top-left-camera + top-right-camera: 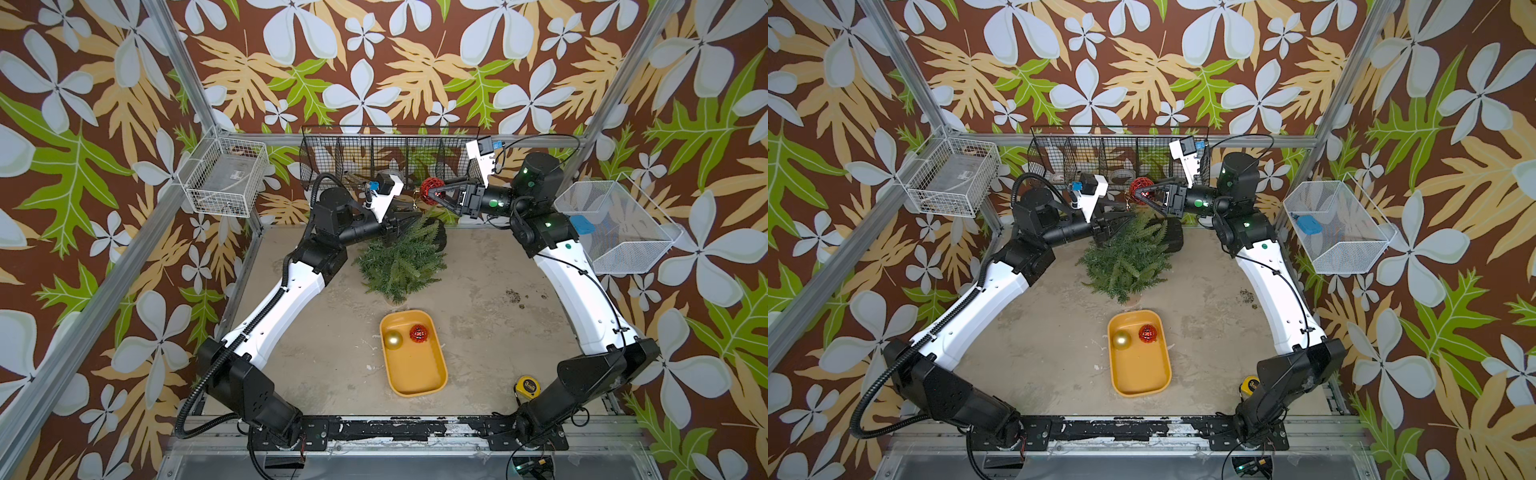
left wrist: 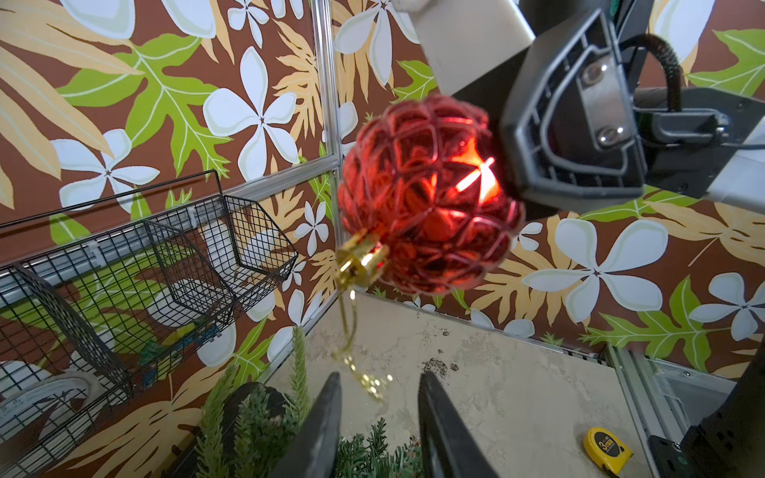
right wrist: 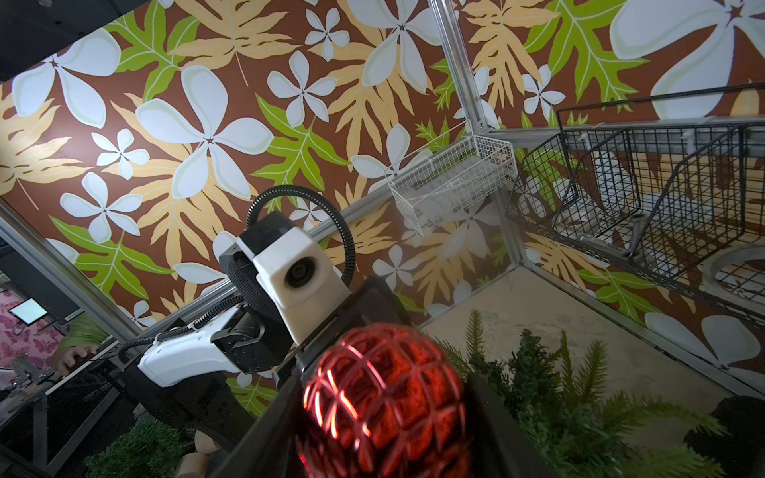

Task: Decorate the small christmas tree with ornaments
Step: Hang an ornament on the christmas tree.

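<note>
Both my arms reach from the front rail to the far end of the tabletop (image 1: 478, 332), elbows bowed outward, forearms turned in toward each other. My left arm (image 1: 282, 299) sits lower, its wrist level and pointing across toward my right side. My right arm (image 1: 582, 299) carries its wrist higher and points back the other way, so the two claws nearly meet above the far edge of the small christmas tree (image 1: 401, 262). The tree stands or lies mid-tabletop, I cannot tell which. Its tan base shows on the near side and its tip points away from the yellow tray (image 1: 415, 392).

My right claw (image 1: 434, 195) is clamped on a red ornament (image 2: 426, 194), holding it in the air, gold cap down and toward my left claw. Two more ornaments lie in the far end of the tray, just beside each other: a gold ornament (image 1: 392, 340) and a second red ornament (image 1: 418, 333).

My left claw (image 2: 378, 380) is spread with a plain gap between its fingers. The held ornament's thin gold loop (image 2: 347, 331) dangles down into that gap, not pinched. A tape measure (image 1: 527, 384) sits near my right arm's base.
</note>
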